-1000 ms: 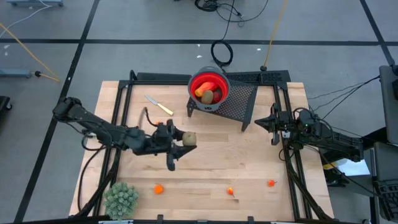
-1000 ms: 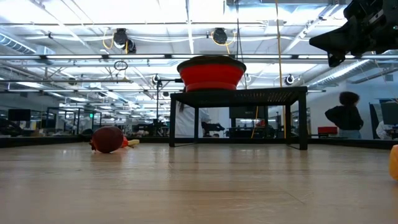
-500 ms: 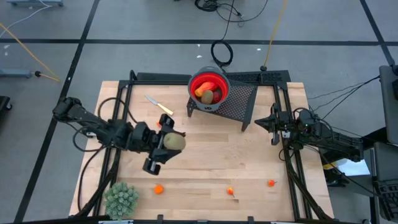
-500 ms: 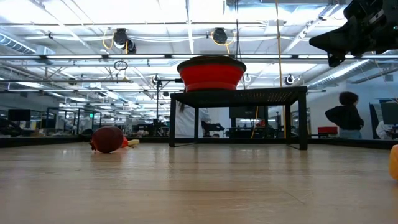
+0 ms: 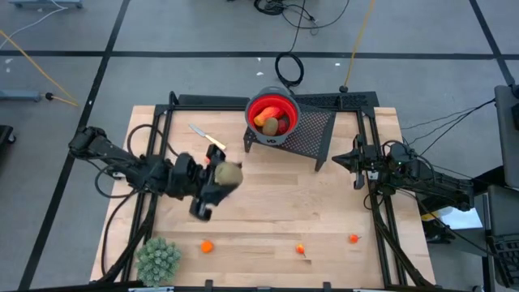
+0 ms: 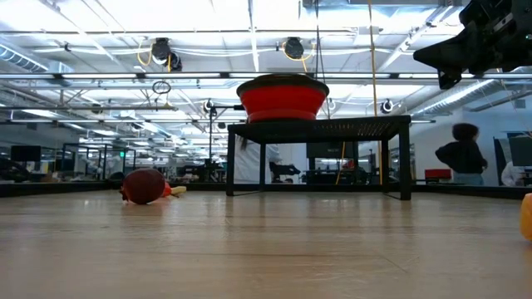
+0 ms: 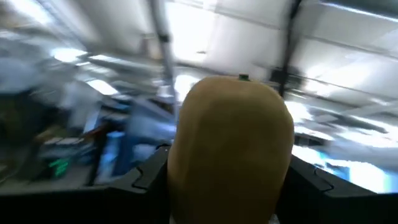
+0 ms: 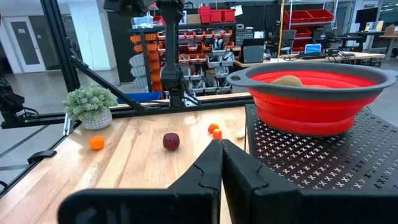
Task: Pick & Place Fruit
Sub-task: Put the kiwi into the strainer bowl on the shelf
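Observation:
A brown kiwi (image 5: pixel 229 172) hangs above the middle left of the table with my left gripper (image 5: pixel 225 177) part open around it; it fills the left wrist view (image 7: pixel 231 143). The red bowl (image 5: pixel 272 112) sits on a black perforated stand (image 5: pixel 312 134) at the far middle and holds three fruits. A dark red fruit (image 8: pixel 171 141) lies on the table, seen low too (image 6: pixel 144 186). Small orange pieces (image 5: pixel 207 246) (image 5: pixel 301 249) (image 5: pixel 353 238) lie near the front edge. My right gripper (image 5: pixel 357 162) waits shut at the right, beside the stand. My left gripper pinches the kiwi's two opposite sides (image 7: pixel 180 168) between its two fingers (image 7: pixel 146 177). The fingers come from the table's left and slant upward. The kiwi is lifted clear of the table and stands out past the fingertips.
A knife with a yellow handle (image 5: pixel 207 136) lies at the far left of the table. A pale green spiky plant ball (image 5: pixel 158 259) stands at the near left corner. Black frame rails (image 5: pixel 154 146) run along the table's sides. A person (image 6: pixel 461 158) stands in the room behind.
My left gripper has tipped its fingers upward and risen a little, still holding the kiwi. The kiwi has swung back toward the table's left and far edge, staying clear of the table.

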Controlling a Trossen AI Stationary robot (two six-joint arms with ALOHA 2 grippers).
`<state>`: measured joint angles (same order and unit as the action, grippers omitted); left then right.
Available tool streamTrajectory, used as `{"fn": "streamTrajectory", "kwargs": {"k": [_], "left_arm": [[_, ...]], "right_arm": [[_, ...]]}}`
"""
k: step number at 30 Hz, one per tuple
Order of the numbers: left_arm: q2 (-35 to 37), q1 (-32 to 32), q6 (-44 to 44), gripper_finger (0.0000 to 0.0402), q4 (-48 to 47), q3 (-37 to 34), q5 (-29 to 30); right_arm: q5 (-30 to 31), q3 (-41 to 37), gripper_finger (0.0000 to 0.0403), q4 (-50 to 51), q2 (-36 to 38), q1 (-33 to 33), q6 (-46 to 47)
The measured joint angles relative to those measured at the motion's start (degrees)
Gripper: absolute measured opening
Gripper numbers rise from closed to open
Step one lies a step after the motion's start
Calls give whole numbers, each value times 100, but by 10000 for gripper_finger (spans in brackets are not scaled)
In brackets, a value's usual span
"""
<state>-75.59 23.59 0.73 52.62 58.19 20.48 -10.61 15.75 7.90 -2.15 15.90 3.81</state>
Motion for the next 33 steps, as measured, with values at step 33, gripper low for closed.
{"fn": "streamTrajectory", "kwargs": {"k": [33], "left_arm": [[-4,-543,1845,212,-843,4,3051]], "right_arm": [[2,0,0,1,0,0,2]]}}
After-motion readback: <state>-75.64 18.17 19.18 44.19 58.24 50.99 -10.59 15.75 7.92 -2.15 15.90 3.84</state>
